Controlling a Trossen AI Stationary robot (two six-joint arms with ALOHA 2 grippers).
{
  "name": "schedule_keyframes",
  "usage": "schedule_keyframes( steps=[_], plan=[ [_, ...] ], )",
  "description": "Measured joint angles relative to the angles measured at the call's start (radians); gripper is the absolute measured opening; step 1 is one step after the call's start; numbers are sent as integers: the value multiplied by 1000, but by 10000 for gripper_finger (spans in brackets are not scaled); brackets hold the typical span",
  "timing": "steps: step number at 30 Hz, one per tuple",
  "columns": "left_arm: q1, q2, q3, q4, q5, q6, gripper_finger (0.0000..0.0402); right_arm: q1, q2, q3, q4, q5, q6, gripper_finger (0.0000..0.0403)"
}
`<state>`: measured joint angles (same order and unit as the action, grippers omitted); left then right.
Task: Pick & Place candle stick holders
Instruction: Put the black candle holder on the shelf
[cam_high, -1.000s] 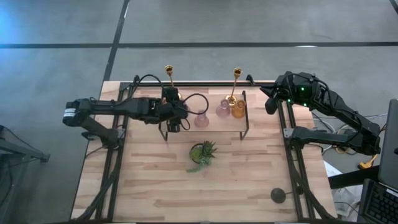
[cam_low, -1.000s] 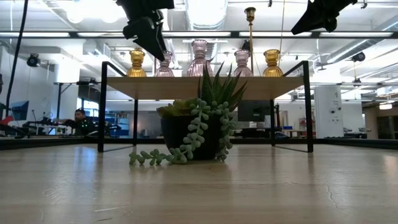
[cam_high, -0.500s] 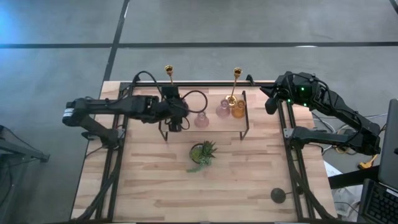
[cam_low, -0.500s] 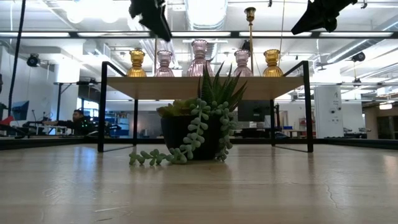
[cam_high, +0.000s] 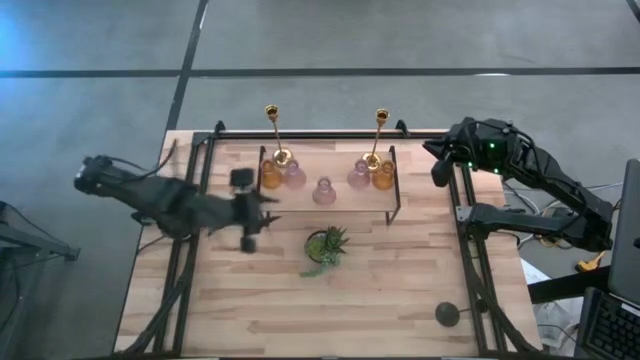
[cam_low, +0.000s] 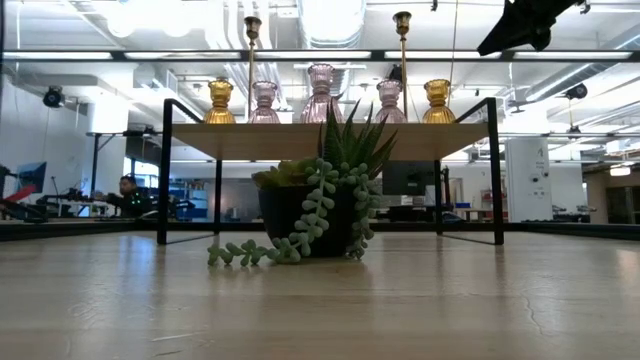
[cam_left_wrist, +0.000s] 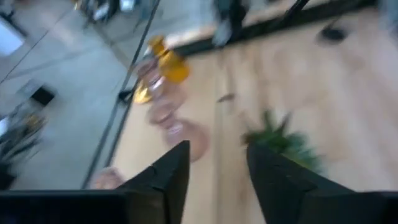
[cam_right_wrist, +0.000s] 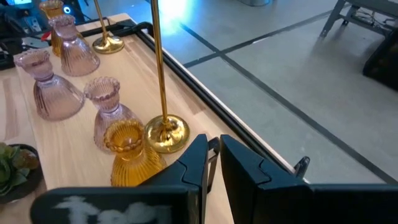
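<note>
A low black-framed wooden shelf (cam_high: 392, 205) stands on the pale wood table (cam_high: 400, 290), and every candle stick holder sits on top of it. At one end of the shelf a tall slim gold candlestick on a round base (cam_high: 276, 135) stands beside a squat amber glass holder (cam_high: 270, 175) and a pink glass holder (cam_high: 294, 175). A lone pink ribbed glass holder (cam_high: 323, 190) sits mid-shelf. At the other end a second tall gold candlestick (cam_high: 377, 137) stands next to another pink holder (cam_high: 358, 175) and an amber one (cam_high: 384, 177). A small spiky green plant in a dark pot (cam_high: 327, 246) sits on the table in front of the shelf.

The left gripper (cam_high: 250, 225) hangs off the shelf's front corner (blurred), fingers apart and empty. The right gripper (cam_high: 438, 172) waits beyond the shelf's far end, fingers nearly together, holding nothing.
</note>
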<state>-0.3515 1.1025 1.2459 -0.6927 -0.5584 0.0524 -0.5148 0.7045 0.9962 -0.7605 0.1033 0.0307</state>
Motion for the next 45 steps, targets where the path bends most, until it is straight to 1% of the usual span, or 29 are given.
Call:
schedule_keyframes(
  steps=[3, 6, 9, 13, 19, 24, 26, 29, 30, 32, 33, 35, 36, 38, 40, 41, 44, 45],
  plan=[
    [-85, -140, -162, 158, -6, -22, 126, 0, -7, 0, 1, -1, 0, 38],
    [-147, -283, -338, 308, -20, -21, 88, 0, -7, 0, 1, -2, -1, 38],
    [-171, -410, -481, 386, -21, -28, 52, 0, -7, 0, 2, -2, -3, 38],
    [-176, -568, -620, 432, -10, -36, 9, 0, -7, 0, 2, -2, -4, 38],
    [-176, -792, -778, 459, -3, -38, 7, 0, -7, 0, 3, -2, -5, 38],
    [-174, -950, -880, 476, 0, -19, 5, 0, -7, 0, 5, -2, -5, 38],
    [-175, -1003, -922, 448, 38, 0, 4, 0, -6, 0, 10, -2, -5, 38],
    [-175, -1082, -953, 471, 130, 6, 3, 0, -5, 0, 21, -2, -5, 38],
    [-175, -1101, -965, 487, 147, 6, 3, 0, -3, 0, 30, -2, -5, 38],
    [-173, -1101, -993, 440, 149, 8, 2, 0, -2, 0, 43, -3, -3, 38],
    [-173, -1100, -997, 453, 158, 11, 2, 0, 0, 0, 47, -5, 0, 38],
    [-173, -1100, -1015, 476, 144, 20, 2, 0, 3, 0, 53, -7, 12, 38],
    [-171, -1101, -1025, 470, 126, 21, 2, 0, 4, 0, 53, -7, 18, 38],
    [-171, -1101, -1042, 450, 127, 16, 1, 0, 4, 0, 52, -17, 28, 38],
    [-172, -1101, -1053, 475, 129, 16, 1, 0, 3, 2, 52, -58, 43, 38],
    [-170, -1101, -1060, 476, 114, 16, 1, 0, 3, 7, 51, -78, 46, 38],
    [-167, -1101, -1083, 464, 112, 5, 1, 1, 4, 34, 40, -132, 49, 38],
    [-167, -1101, -1090, 477, 111, 5, 1, 3, 4, 50, 26, -135, 52, 38]
  ],
)
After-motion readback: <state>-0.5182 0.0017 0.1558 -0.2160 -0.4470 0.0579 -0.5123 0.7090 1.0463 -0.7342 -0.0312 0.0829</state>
